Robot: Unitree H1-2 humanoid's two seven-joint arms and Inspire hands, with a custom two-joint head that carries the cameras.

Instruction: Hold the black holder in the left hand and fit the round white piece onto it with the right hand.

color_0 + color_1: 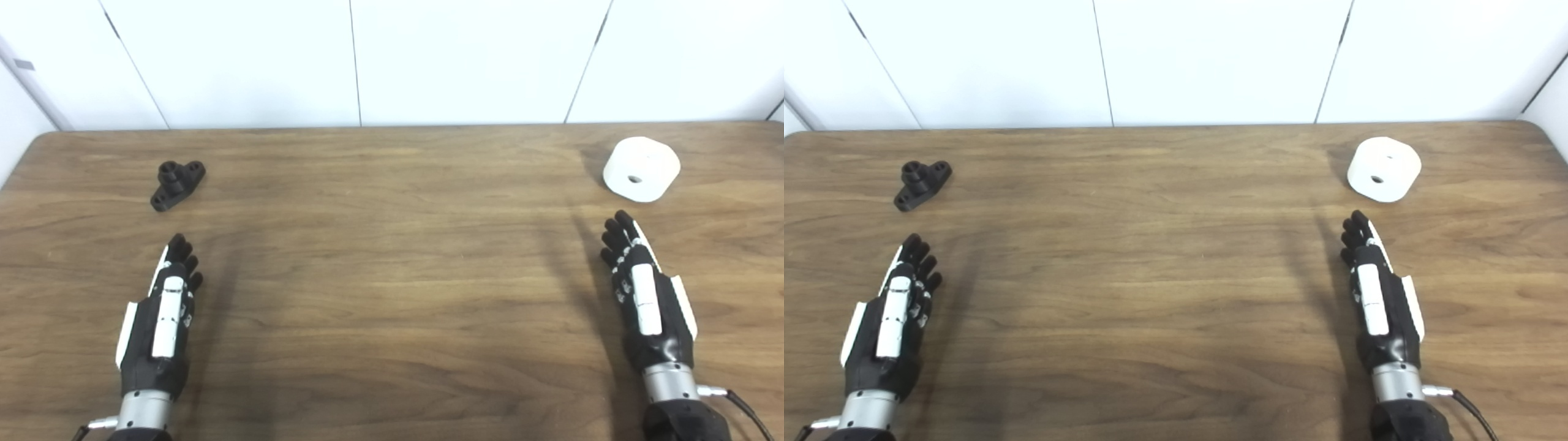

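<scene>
The black holder (177, 184) lies on the wooden table (392, 257) at the far left, a short post standing on a flat base with holes. The round white piece (641, 169) sits at the far right, a thick disc with a small centre hole, tilted toward me. My left hand (162, 315) hovers edge-on below the holder, fingers straight and empty, less than a finger's length short of it. My right hand (643, 294) is also edge-on with fingers extended, empty, its fingertips just short of the white piece.
A white panelled wall (392, 61) runs behind the table's far edge. The table's rounded far corners show at left and right. A cable (744, 410) trails from my right wrist.
</scene>
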